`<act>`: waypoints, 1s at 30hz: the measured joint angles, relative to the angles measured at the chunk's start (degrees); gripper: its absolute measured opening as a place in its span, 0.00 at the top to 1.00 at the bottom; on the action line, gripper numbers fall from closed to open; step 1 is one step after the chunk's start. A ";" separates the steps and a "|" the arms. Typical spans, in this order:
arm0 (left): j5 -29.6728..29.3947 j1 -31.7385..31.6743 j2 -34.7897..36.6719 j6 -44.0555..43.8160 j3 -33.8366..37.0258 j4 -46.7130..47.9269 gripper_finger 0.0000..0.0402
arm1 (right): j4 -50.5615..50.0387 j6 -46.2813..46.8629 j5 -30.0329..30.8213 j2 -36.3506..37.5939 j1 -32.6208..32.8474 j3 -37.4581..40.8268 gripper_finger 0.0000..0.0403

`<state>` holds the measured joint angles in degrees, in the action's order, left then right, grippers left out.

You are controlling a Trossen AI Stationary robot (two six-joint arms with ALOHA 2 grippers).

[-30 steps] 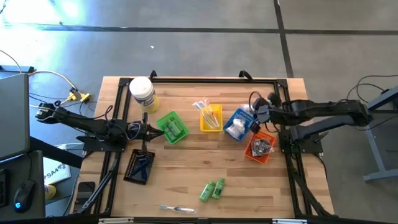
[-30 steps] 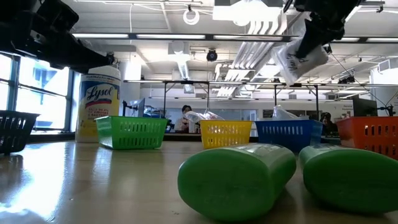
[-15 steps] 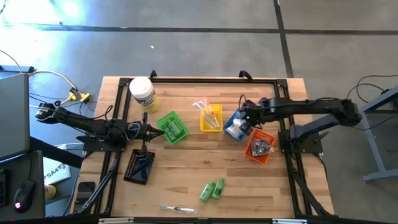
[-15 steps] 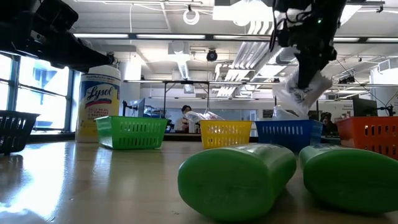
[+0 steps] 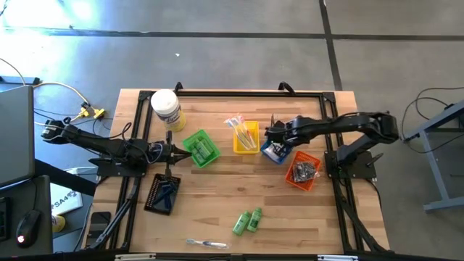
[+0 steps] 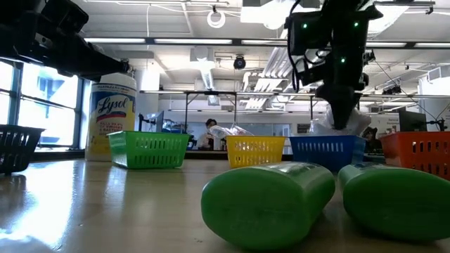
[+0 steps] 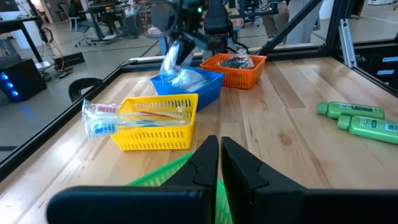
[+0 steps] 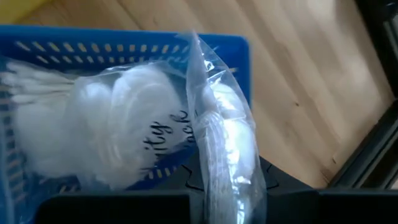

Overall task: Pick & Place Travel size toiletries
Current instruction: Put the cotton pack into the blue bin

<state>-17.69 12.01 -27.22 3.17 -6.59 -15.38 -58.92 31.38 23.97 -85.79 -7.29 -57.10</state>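
Right gripper (image 5: 276, 144) clenches a clear-wrapped white packet (image 8: 227, 143) over the blue tray (image 5: 272, 153); lower it inside before releasing. Left gripper (image 7: 220, 163), pressed closed, waits beside the green tray (image 5: 201, 148).

A clear-wrapped white packet (image 8: 227, 146) hangs upright, pinched in the right gripper (image 5: 276, 143), over the blue tray (image 8: 124, 40) that holds more white packets (image 8: 99, 134). Two green tubes (image 5: 247, 220) lie side by side on the table, near a wrapped toothbrush (image 5: 205, 243). Wrapped toothbrushes (image 7: 134, 116) rest across the yellow tray (image 7: 155, 130).
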 joint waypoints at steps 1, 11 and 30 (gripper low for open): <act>0.01 0.00 0.00 -0.07 0.00 -0.09 0.96 | 0.22 -0.08 -0.21 -0.90 0.04 0.00 0.91; 0.23 0.00 -0.02 -0.59 -0.02 -0.78 0.96 | 6.81 -3.15 -12.48 -4.66 0.70 0.01 0.82; 0.19 0.00 -0.02 -1.09 -0.02 -0.78 0.96 | 7.55 -5.96 -17.06 -4.09 2.05 0.04 0.20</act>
<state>-17.50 12.01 -27.24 2.09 -6.61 -16.16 -51.37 25.42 6.91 -89.88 -5.23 -57.06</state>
